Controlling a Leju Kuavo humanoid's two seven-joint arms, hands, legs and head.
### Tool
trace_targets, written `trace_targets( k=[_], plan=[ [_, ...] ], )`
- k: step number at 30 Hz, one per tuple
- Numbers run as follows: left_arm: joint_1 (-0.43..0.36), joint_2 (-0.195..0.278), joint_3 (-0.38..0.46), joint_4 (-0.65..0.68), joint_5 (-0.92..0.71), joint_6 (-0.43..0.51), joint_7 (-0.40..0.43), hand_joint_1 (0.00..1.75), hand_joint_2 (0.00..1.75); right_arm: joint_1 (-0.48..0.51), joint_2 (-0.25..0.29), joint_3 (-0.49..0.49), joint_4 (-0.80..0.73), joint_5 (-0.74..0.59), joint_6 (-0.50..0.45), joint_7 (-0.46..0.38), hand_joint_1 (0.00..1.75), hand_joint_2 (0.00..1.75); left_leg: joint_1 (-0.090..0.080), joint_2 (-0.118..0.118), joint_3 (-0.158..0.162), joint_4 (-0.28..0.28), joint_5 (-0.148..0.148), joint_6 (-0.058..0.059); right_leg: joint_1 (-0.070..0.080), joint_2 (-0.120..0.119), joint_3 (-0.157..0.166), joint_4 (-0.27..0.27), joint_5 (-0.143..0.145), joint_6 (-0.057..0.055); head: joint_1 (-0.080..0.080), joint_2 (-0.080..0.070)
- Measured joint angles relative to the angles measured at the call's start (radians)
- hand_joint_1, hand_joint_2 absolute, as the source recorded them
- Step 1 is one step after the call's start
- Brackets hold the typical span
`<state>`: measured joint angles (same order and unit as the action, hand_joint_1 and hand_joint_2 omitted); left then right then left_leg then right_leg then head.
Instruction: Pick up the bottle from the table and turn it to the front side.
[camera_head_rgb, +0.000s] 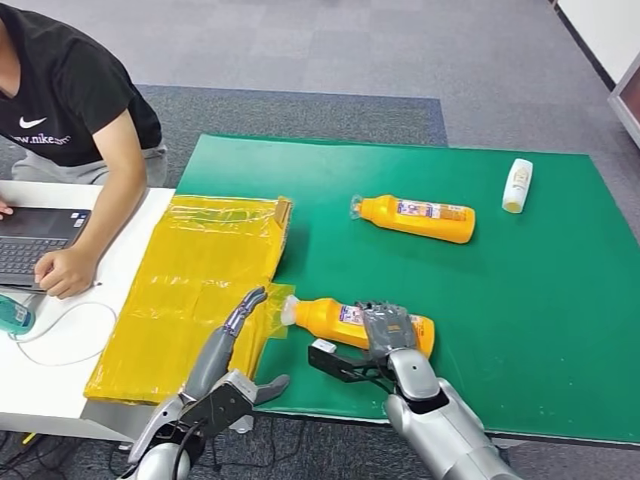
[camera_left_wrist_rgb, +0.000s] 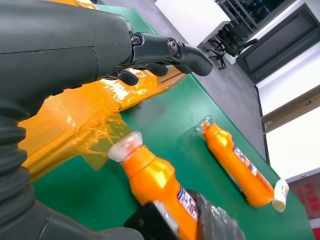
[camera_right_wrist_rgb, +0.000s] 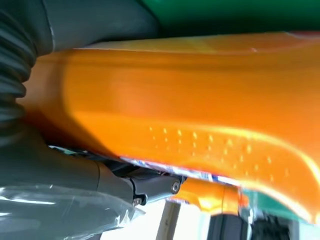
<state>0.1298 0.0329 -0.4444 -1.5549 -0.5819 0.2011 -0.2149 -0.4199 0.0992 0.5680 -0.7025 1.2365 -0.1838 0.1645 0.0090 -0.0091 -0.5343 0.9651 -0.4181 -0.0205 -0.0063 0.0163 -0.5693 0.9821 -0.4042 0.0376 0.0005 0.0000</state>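
Note:
An orange bottle (camera_head_rgb: 332, 318) lies on its side near the front edge of the green mat (camera_head_rgb: 468, 320), clear cap toward the left. My right hand (camera_head_rgb: 389, 335) grips its lower body, fingers draped over the top and thumb on the near side. The right wrist view has the orange bottle (camera_right_wrist_rgb: 188, 110) pressed close against that hand (camera_right_wrist_rgb: 45, 185). My left hand (camera_head_rgb: 219, 375) hovers with fingers spread and nothing in it, just left of the cap over the yellow plastic sheet (camera_head_rgb: 189, 280). From the left wrist, the bottle (camera_left_wrist_rgb: 154, 177) lies beyond the left hand (camera_left_wrist_rgb: 75, 50).
A second orange bottle (camera_head_rgb: 419, 218) lies farther back on the mat, and a small white bottle (camera_head_rgb: 517, 185) at the back right. A person (camera_head_rgb: 68, 100) sits at the left, at a laptop (camera_head_rgb: 34, 240) on a white table (camera_head_rgb: 45, 380).

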Motion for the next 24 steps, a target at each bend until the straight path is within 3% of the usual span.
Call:
trace_targets(
  k=[6, 24],
  plan=[
    [0.014, -0.003, 0.001, -0.01, 0.01, 0.011, -0.008, 0.0, 1.75, 0.073, -0.002, -0.059, -0.06, -0.098, -0.15, -0.146, 1.75, 1.75, 0.0, 0.001, -0.003, 0.0, 0.001, -0.001, 0.0, 0.002, 0.001, 0.0, 0.005, 0.003, 0.0, 0.0],
    [0.049, -0.029, 0.026, -0.051, 0.089, 0.1, -0.077, 0.0, 1.75, 0.217, -0.001, -0.166, -0.252, -0.373, -0.268, -0.363, 1.75, 1.75, 0.002, 0.001, -0.014, 0.0, 0.0, -0.003, 0.002, 0.002, -0.009, 0.0, 0.004, 0.001, 0.0, 0.0]
  ],
)
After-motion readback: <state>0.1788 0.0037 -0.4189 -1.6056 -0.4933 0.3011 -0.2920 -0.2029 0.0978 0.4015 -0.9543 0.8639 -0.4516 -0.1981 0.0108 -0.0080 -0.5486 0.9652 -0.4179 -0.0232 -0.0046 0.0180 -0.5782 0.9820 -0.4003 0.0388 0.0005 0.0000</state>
